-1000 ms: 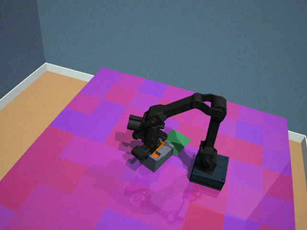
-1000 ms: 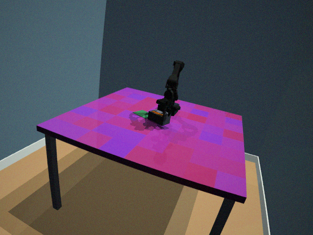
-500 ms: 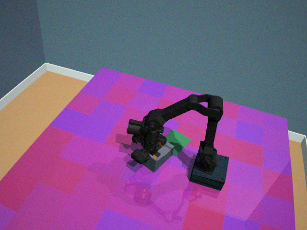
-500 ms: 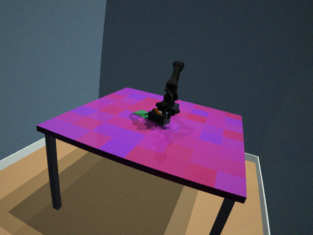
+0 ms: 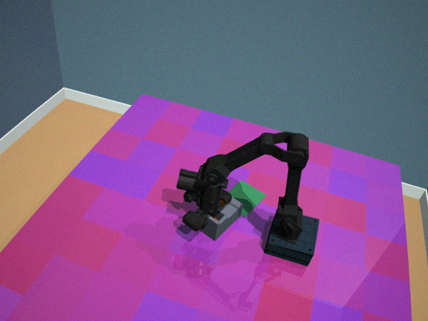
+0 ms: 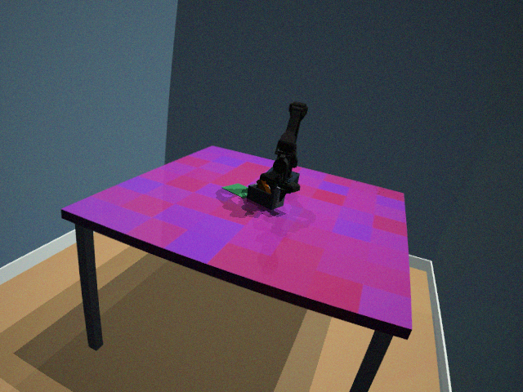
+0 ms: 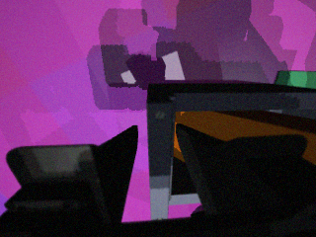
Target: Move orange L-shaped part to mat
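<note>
The grey tray [image 5: 221, 226] [image 6: 262, 198] [image 7: 160, 148] stands on the table beside the green mat [image 5: 249, 194] [image 6: 234, 189] [image 7: 296, 79]. The orange L-shaped part [image 5: 215, 218] [image 6: 265, 186] [image 7: 222, 125] is in the tray's pocket, mostly hidden by my wrist. In the exterior view one end seems to stick up above the rim. My gripper [image 5: 212, 215] [image 6: 266, 182] [image 7: 157, 128] is down on the tray, fingers partly apart and holding nothing. In the wrist view the tray's near wall stands between the fingers, with the right finger over the orange part and the left finger outside the tray.
The arm's dark base [image 5: 291, 241] stands on the table to the right of the tray and mat. The arm arches over the mat. The table top is chequered pink and purple; its edges are far from the tray.
</note>
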Robot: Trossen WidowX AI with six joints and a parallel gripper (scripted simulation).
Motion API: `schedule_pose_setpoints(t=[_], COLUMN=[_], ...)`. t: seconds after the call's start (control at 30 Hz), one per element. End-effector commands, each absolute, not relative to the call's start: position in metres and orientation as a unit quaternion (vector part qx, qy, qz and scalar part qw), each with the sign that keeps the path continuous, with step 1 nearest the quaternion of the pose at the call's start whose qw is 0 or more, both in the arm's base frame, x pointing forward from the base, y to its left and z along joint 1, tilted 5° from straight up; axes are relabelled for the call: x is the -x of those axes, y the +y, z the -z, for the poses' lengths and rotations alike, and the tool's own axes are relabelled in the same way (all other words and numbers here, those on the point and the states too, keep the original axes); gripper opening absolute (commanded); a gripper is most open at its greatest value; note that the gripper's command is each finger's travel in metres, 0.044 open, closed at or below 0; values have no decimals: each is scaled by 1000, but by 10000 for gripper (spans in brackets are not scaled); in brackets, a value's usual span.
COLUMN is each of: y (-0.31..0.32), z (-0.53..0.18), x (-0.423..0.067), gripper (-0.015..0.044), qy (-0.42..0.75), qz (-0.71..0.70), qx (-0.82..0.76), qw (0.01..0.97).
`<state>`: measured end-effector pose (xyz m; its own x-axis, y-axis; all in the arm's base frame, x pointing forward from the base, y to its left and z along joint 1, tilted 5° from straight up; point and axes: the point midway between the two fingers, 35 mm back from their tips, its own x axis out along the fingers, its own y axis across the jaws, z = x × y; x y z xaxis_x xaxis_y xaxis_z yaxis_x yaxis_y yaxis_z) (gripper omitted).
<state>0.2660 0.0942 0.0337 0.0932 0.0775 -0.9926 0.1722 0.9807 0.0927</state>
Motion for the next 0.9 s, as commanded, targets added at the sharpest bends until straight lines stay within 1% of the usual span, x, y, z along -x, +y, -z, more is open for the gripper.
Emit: schedule_pose_setpoints(t=[0.0,0.67,0.77,0.87], y=[93,103,100,92], z=[-32,-49,-71,-114], x=[-264,-265,-266,-262], gripper=[180,180,180,180], qy=[675,675,675,675], qz=[36,36,36,36], qx=[-92,-92,-92,-92], qw=[731,731,731,732])
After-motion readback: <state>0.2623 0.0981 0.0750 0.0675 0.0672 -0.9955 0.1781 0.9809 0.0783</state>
